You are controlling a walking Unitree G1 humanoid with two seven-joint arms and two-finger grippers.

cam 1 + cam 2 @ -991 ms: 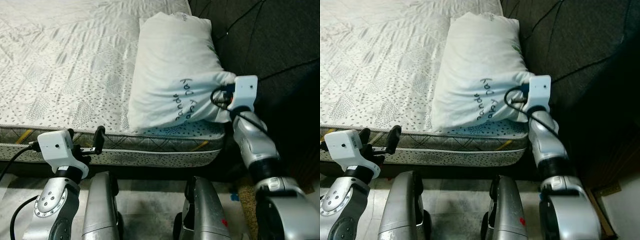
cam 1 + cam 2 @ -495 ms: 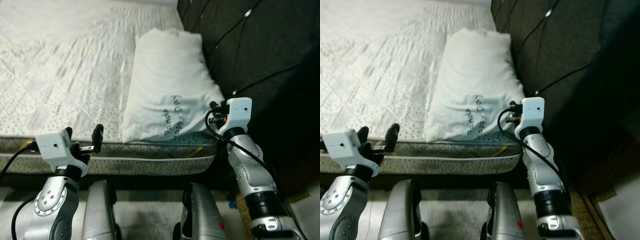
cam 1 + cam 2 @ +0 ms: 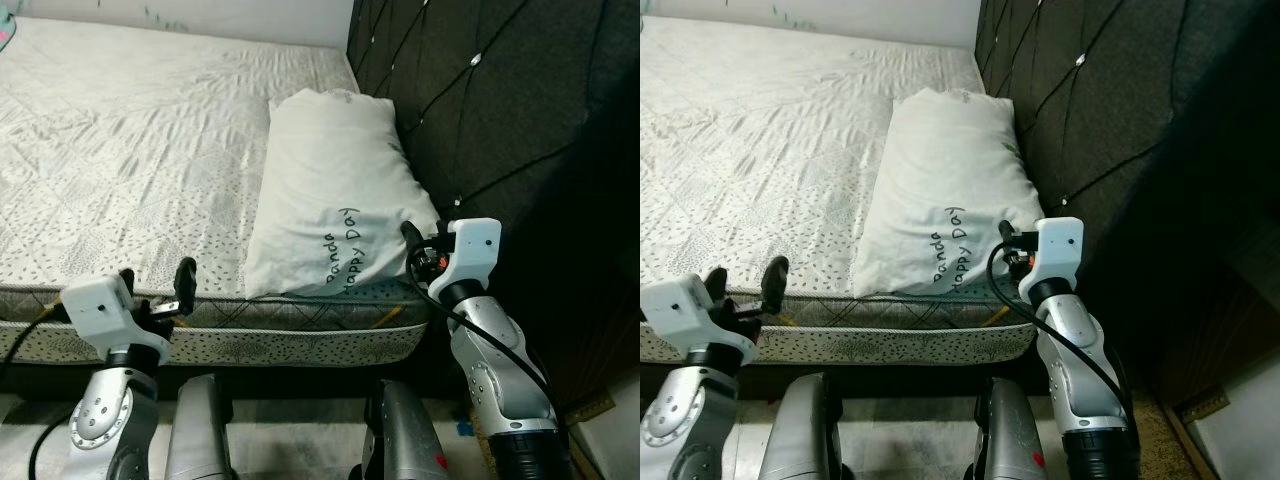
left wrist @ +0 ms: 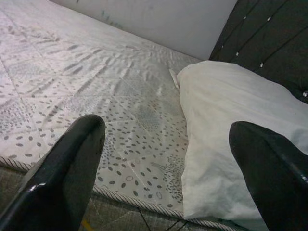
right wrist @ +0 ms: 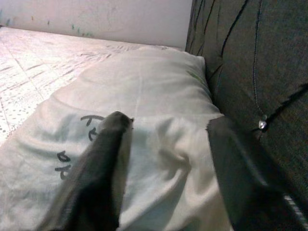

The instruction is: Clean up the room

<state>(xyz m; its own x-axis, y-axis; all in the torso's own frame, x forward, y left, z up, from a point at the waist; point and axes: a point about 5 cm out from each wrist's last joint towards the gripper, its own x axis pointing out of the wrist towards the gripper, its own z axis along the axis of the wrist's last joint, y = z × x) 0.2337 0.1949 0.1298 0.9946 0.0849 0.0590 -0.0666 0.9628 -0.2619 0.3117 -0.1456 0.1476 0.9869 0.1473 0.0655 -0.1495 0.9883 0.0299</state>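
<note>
A white pillow (image 3: 335, 190) with dark handwriting lies on the patterned mattress (image 3: 130, 150), along its right side against the dark headboard. My right gripper (image 3: 410, 238) is open at the pillow's near right corner; in the right wrist view its fingers (image 5: 103, 168) stand wide apart with the rumpled corner (image 5: 163, 159) just ahead, between them. My left gripper (image 3: 155, 277) is open and holds nothing. It hovers at the mattress's front edge, left of the pillow. In the left wrist view the pillow (image 4: 231, 125) lies ahead near one finger.
A dark tufted headboard (image 3: 500, 100) rises right of the pillow. The mattress's piped front edge (image 3: 300, 340) runs just before my silver legs (image 3: 200, 430). A pale wall (image 4: 159, 19) closes the far side of the bed. Open mattress stretches to the left.
The view has lifted and shifted, so the camera moved. My right gripper released the bunched pillow corner and drew back slightly; the pillow now lies flatter. The left gripper stays open.
</note>
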